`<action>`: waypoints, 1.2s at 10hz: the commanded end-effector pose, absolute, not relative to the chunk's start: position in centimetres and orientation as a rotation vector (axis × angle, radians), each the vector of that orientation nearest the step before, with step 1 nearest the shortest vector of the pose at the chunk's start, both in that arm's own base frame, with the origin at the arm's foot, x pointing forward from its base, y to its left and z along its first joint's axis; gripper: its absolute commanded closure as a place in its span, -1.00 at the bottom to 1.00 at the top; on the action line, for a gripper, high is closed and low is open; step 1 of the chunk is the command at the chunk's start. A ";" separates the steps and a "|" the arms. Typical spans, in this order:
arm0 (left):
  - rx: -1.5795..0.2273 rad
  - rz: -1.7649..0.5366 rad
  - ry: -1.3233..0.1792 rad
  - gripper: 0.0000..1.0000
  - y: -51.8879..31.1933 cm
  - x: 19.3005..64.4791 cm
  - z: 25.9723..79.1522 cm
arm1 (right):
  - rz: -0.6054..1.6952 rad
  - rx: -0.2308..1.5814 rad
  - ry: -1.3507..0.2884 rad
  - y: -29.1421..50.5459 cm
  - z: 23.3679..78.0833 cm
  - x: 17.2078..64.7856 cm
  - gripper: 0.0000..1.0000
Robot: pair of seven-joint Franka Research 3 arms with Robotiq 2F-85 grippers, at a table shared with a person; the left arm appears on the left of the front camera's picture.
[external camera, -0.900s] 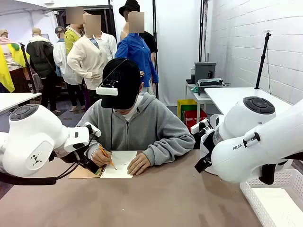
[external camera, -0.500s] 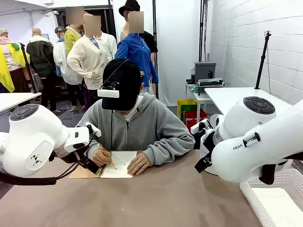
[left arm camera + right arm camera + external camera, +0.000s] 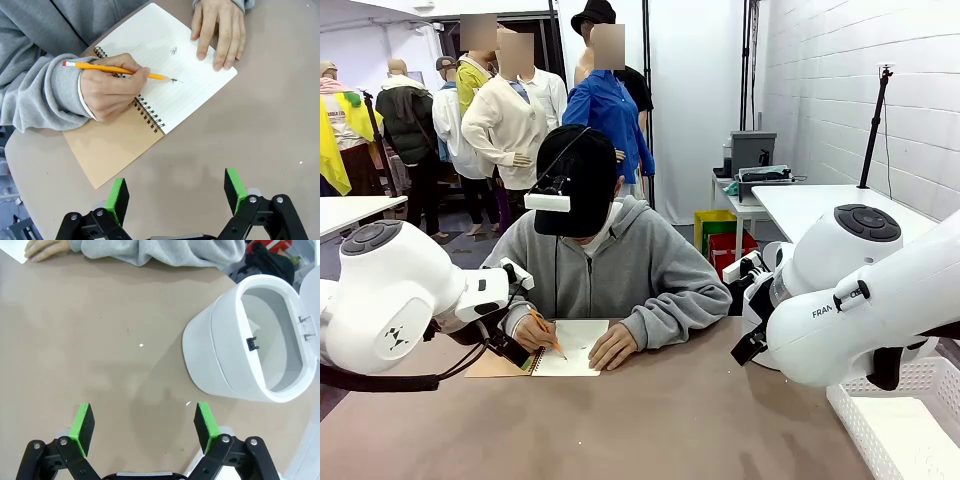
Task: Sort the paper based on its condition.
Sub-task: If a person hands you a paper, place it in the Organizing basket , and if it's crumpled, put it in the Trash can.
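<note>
The paper to sort is out of view. A person across the table writes with a yellow pencil [image 3: 115, 70] on the white page of a spiral-bound notebook [image 3: 170, 95] with a tan cover, and the other hand [image 3: 220, 30] rests flat on the page. My left gripper [image 3: 176, 190] hovers open just short of the notebook, with nothing between its green pads. Above bare brown table, my right gripper [image 3: 144, 425] is open and holds nothing. The notebook [image 3: 570, 350] lies at the table's far edge, beside my left arm.
A white oval bin [image 3: 240, 355] stands on the table close to my right gripper. At the near right corner sits a white mesh basket [image 3: 905, 415]. The person's grey sleeves [image 3: 670, 310] lean on the far edge. Several dressed mannequins stand far behind.
The person's head has shifted slightly while writing. Neither arm has moved.
</note>
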State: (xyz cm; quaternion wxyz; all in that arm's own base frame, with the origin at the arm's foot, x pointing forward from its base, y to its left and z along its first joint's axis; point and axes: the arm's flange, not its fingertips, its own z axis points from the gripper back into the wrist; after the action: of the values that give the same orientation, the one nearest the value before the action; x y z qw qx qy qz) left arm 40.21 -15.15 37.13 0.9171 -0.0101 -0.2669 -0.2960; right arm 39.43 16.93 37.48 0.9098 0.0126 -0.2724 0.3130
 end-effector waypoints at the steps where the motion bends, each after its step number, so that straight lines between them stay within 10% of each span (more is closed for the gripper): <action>1: -0.021 -0.607 -0.549 -1.00 -15.1 40.2 37.1 | 0.646 0.026 -0.562 16.9 37.5 39.4 -1.00; 12: -0.117 -0.667 -0.517 -1.00 -15.4 39.7 38.3 | 0.646 0.085 -0.505 17.6 38.2 38.7 -1.00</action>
State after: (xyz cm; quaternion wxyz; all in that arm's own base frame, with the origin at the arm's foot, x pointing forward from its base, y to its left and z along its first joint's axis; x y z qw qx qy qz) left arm 39.82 -15.95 37.25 0.9152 -0.0214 -0.2622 -0.3052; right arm 39.09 17.38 37.46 0.9130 0.0185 -0.2608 0.3132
